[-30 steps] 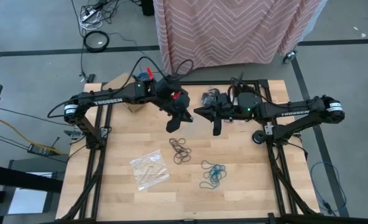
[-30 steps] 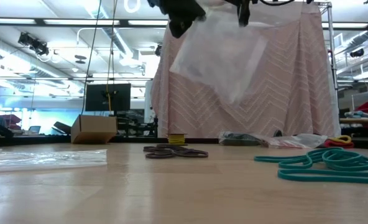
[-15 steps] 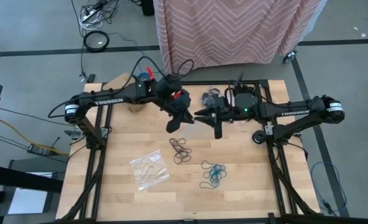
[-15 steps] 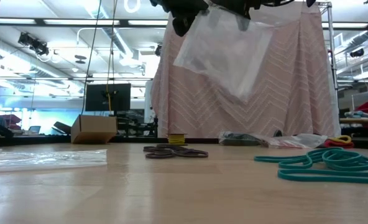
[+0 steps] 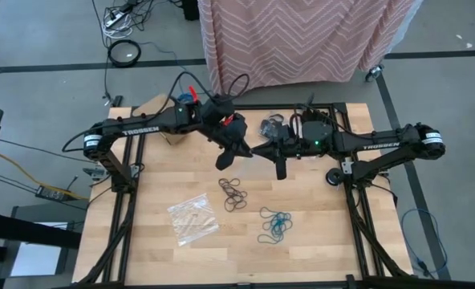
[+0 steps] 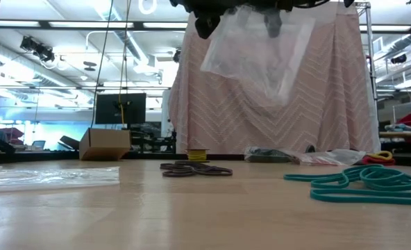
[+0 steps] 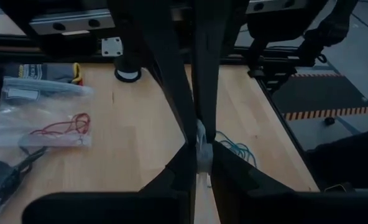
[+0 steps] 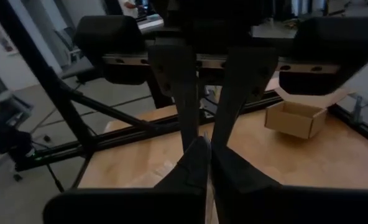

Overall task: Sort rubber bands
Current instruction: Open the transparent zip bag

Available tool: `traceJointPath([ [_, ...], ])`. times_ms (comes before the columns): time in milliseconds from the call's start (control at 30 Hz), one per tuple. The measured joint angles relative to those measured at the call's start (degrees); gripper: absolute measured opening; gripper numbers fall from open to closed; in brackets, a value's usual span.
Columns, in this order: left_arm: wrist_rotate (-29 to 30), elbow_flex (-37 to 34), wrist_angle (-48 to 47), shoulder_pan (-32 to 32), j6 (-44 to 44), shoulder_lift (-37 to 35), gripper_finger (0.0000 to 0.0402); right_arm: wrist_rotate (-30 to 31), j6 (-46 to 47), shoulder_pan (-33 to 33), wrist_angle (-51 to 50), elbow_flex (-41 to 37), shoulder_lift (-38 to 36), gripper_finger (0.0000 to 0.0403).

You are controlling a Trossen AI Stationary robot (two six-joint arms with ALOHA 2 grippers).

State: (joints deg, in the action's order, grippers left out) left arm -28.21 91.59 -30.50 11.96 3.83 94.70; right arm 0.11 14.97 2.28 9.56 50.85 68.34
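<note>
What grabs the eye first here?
A clear plastic bag hangs in mid-air above the table's far middle, pinched along its top edge by both the left hand and the right hand, each shut on it. Below, on the wooden table, lie a dark pile of rubber bands and a teal pile.

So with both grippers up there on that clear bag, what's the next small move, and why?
Probably pull the two grips slightly apart to open the bag's mouth. The left gripper and right gripper each pinch the clear bag in mid-air, and it looks empty, while the brown bands and teal bands lie loose on the table.
</note>
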Motion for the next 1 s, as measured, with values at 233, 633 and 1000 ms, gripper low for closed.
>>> traceJointPath([
  [233, -0.2, 1.6, -0.5, 0.7, 0.0, -0.1, 0.0046, 0.0, 1.5, 0.2, 0.5, 0.1, -0.2, 0.0000],
  [633, 0.0, 2.2, -0.9, 1.1, 0.2, -0.3, 0.0046, -0.2, 1.6, 0.5, 2.0, 0.1, 0.0, 0.0000],
  [1000, 0.4, 1.1, -0.1, 1.1, 0.3, -0.5, 0.0046, -1.9, 1.6, 1.6, 2.9, -0.1, 0.1, 0.0000],
])
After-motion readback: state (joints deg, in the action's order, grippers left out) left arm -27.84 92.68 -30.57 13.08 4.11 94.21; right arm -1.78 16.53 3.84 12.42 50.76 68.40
